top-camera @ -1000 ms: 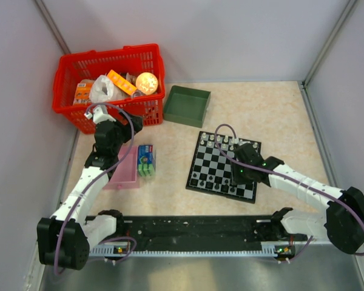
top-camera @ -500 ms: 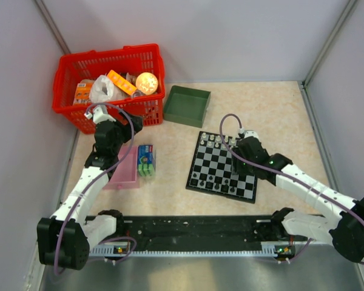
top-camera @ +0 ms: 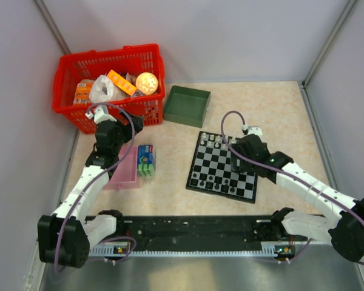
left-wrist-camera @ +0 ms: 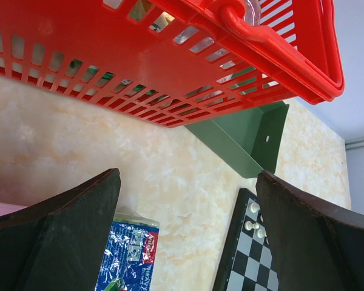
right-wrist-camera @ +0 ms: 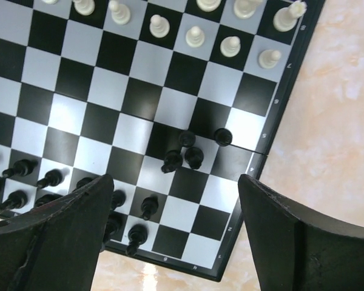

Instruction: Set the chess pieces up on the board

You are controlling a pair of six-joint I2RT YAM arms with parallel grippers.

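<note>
- The right gripper (right-wrist-camera: 174, 179) hovers wide open and empty over the board (right-wrist-camera: 127, 91), which lies on the table (top-camera: 279, 109).
- Four black chess pieces (right-wrist-camera: 191, 151) sit bunched, off their rows; I'd say one needs pinching next.
- The left gripper (left-wrist-camera: 188, 174) gapes empty by the red basket (left-wrist-camera: 170, 54).

The left arm (top-camera: 85, 185) stretches forward from its base along the left side. At its end the left hand (left-wrist-camera: 188, 176) tilts ahead, both dark fingers (left-wrist-camera: 67, 236) spread wide with nothing between them. The right arm (top-camera: 306, 185) reaches inward toward the middle, and the right hand (right-wrist-camera: 175, 179) points down, its fingers parted and holding nothing.
</note>
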